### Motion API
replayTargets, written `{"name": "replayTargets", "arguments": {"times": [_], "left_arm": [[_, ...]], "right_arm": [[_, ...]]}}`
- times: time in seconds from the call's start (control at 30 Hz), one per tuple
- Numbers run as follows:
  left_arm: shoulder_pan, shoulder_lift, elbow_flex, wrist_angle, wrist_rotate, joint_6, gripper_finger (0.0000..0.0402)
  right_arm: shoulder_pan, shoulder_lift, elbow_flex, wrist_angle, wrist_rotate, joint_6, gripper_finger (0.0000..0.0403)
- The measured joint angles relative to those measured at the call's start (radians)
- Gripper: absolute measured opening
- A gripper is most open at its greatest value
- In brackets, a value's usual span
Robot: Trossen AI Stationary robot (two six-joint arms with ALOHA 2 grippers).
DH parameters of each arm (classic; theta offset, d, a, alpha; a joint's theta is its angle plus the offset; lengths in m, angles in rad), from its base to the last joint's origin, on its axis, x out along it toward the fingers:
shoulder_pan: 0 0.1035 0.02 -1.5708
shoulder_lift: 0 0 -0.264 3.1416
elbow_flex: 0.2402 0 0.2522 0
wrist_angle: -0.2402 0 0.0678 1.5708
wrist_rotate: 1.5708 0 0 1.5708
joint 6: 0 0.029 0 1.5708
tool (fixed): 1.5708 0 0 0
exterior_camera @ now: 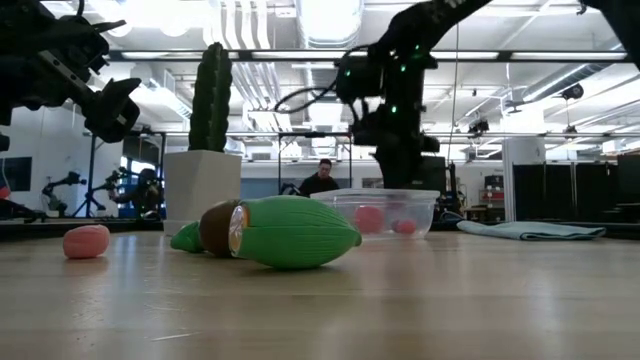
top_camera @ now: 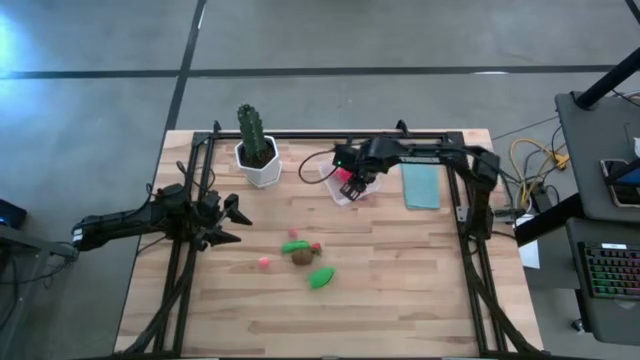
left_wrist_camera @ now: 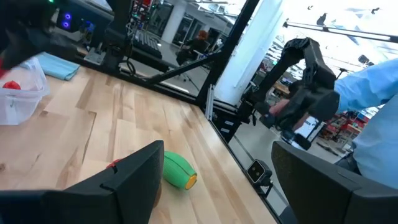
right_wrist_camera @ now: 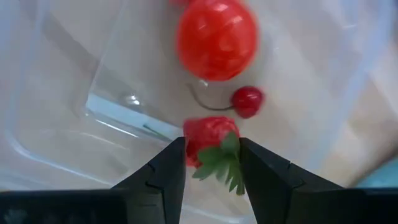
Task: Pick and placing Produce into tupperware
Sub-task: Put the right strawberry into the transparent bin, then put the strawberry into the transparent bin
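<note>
Gripping a strawberry (right_wrist_camera: 210,138) over the tupperware (right_wrist_camera: 56,124): right fingers (right_wrist_camera: 163,180).

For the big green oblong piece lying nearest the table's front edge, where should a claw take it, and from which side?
Probably from straight above, across its narrow middle. The green oblong piece lies flat on its side and stands apart from the brown ball, so both long flanks look free. The open left claw hovers nearer than the right claw over the tupperware.
</note>
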Motion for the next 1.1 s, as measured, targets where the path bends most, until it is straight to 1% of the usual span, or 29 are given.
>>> {"name": "replayTargets", "arguments": {"times": [0.17, 0.47, 0.6, 0.63, 0.73, 0.77, 0.87, 0.93, 1.0, 1.1], "left_arm": [[0.0, 0.0, 0.0, 0.0, 0.0, 0.0, 0.0283], [0.0, 0.0, 0.0, 0.0, 0.0, 0.0, 0.0283], [0.0, 0.0, 0.0, 0.0, 0.0, 0.0, 0.0283], [0.0, 0.0, 0.0, 0.0, 0.0, 0.0, 0.0283], [0.0, 0.0, 0.0, 0.0, 0.0, 0.0, 0.0283], [0.0, 0.0, 0.0, 0.0, 0.0, 0.0, 0.0283], [0.0, 0.0, 0.0, 0.0, 0.0, 0.0, 0.0283], [0.0, 0.0, 0.0, 0.0, 0.0, 0.0, 0.0283], [0.0, 0.0, 0.0, 0.0, 0.0, 0.0, 0.0283], [0.0, 0.0, 0.0, 0.0, 0.0, 0.0, 0.0283]], "right_arm": [[0.003, 0.023, 0.0, 0.004, 0.0, -0.017, 0.0148], [0.004, -0.072, 0.014, 0.028, -0.005, -0.027, 0.0228], [0.029, -0.114, 0.031, 0.028, -0.016, -0.046, 0.0248], [0.042, -0.126, 0.034, 0.031, -0.039, -0.061, 0.025], [0.095, -0.139, 0.045, 0.032, -0.154, -0.129, 0.0254], [0.117, -0.139, 0.045, 0.03, -0.172, -0.152, 0.0254], [0.175, -0.135, 0.045, 0.027, -0.177, -0.216, 0.0252], [0.199, -0.13, 0.045, 0.027, -0.221, -0.26, 0.0251], [0.224, -0.129, 0.044, 0.027, -0.268, -0.337, 0.0251], [0.262, -0.132, 0.044, 0.027, -0.28, -0.482, 0.0249]]}}
